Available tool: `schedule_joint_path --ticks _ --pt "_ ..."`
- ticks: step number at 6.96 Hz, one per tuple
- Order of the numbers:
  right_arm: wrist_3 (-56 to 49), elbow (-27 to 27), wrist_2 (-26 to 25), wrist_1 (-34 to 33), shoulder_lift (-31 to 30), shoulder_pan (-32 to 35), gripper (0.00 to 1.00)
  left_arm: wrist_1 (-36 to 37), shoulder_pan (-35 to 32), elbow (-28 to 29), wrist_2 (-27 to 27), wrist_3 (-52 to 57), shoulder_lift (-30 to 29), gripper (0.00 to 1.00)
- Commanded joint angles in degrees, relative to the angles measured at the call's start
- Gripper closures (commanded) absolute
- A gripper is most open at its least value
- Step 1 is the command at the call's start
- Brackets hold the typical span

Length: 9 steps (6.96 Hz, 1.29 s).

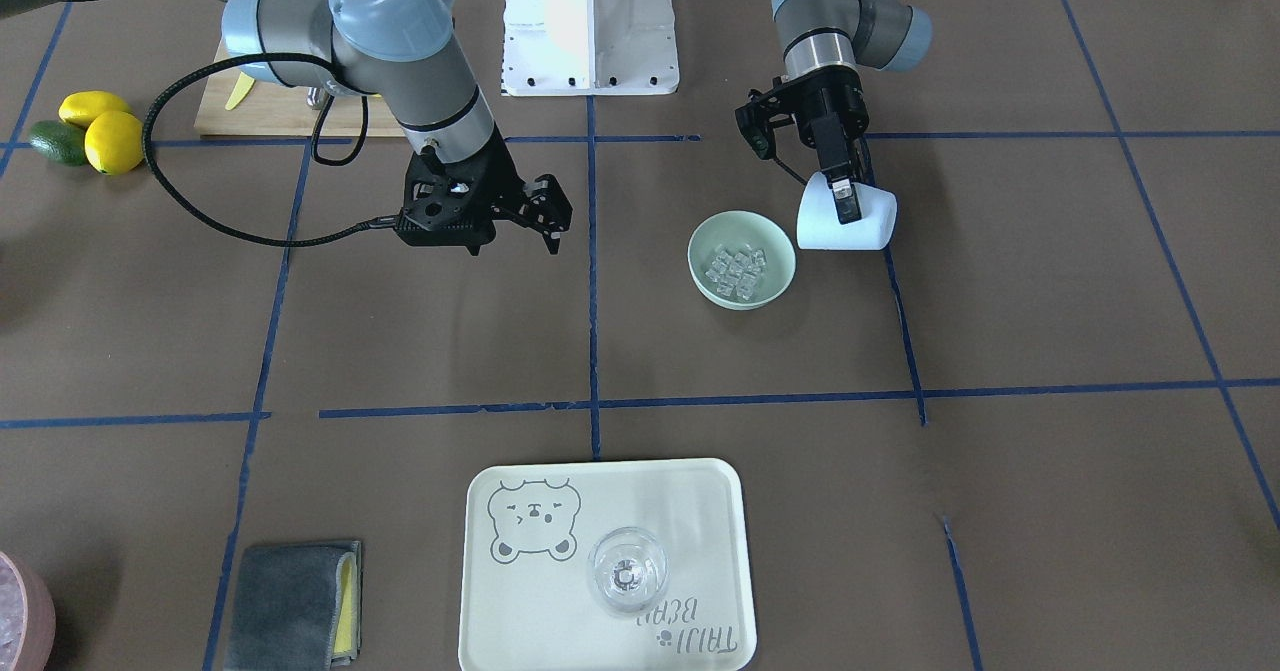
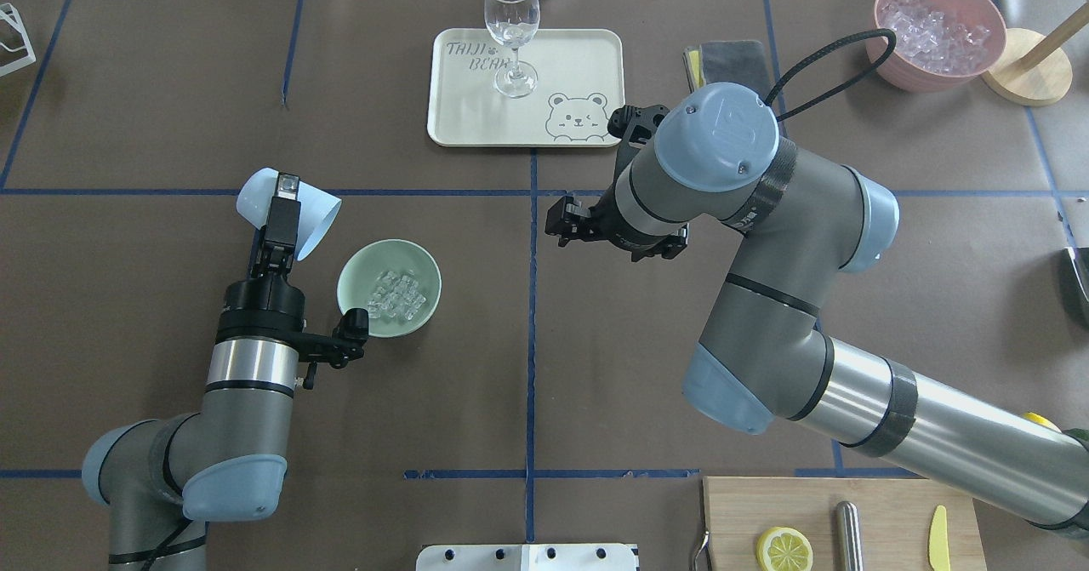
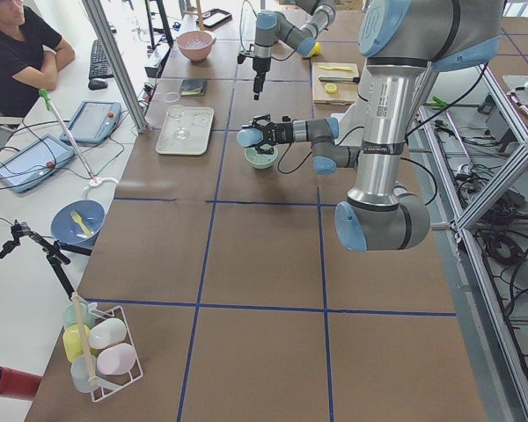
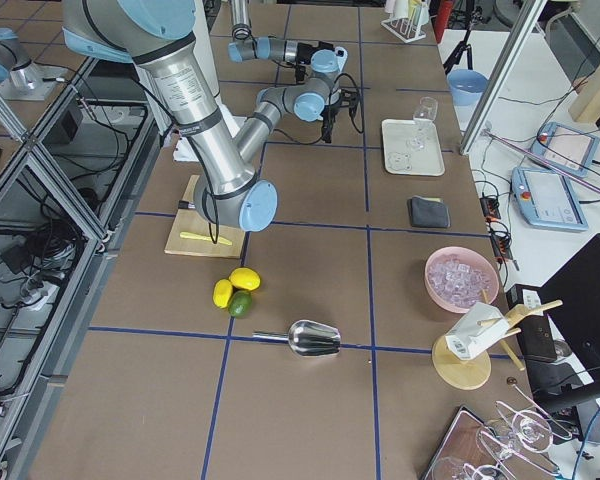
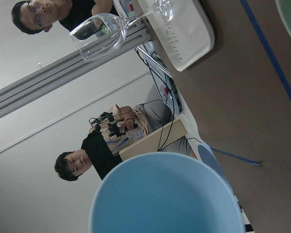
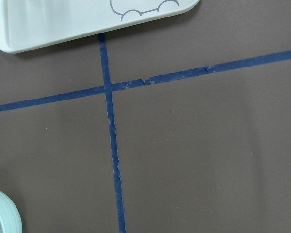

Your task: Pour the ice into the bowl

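The pale mint-green bowl [image 2: 353, 277] stands left of the table's centre, and the ice [image 2: 396, 294], several small clear cubes, lies inside it. My left gripper [image 2: 285, 196] is shut on a light blue cup [image 2: 316, 218]. It holds the cup tipped on its side just beside the bowl's far-left rim, mouth toward the bowl. The cup's inside is hidden. In the front view the cup [image 1: 870, 226] is right of the bowl [image 1: 705, 276] and the ice [image 1: 735, 266]. My right gripper [image 1: 545, 216] is open and empty, above the table near the centre line.
A cream tray [image 2: 587, 52] with a wine glass [image 2: 510, 35] lies at the far side. A grey cloth [image 2: 732, 56] and a pink bowl [image 2: 889, 73] of ice are at the far right. A cutting board [image 2: 885, 520] is at the near right.
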Motion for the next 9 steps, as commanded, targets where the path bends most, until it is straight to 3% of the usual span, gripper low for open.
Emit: schedule_joint_path --ticks 1,3,6,7,9 --pt "0.0 0.0 -0.1 0.0 0.2 0.0 0.00 -3.6 -0.1 -1.6 -6.4 -1.8 0.2 1.00" --pt "0.0 0.0 -0.1 0.1 0.3 -0.1 0.00 -3.7 -0.3 -2.5 -10.5 -17.0 1.3 1.00" --pt "0.0 -0.1 -0.2 0.1 0.4 -0.3 0.00 -7.1 -0.3 -6.9 -13.8 -46.6 12.8 1.00" --pt "0.0 -0.2 -0.2 0.1 0.8 -0.3 0.00 -11.7 -0.4 -6.7 -14.5 -55.3 17.9 1.00" --pt "0.1 -0.2 -0.3 0.1 1.2 -0.6 0.00 -29.5 -0.6 -5.4 -16.7 -59.3 30.5 1.00"
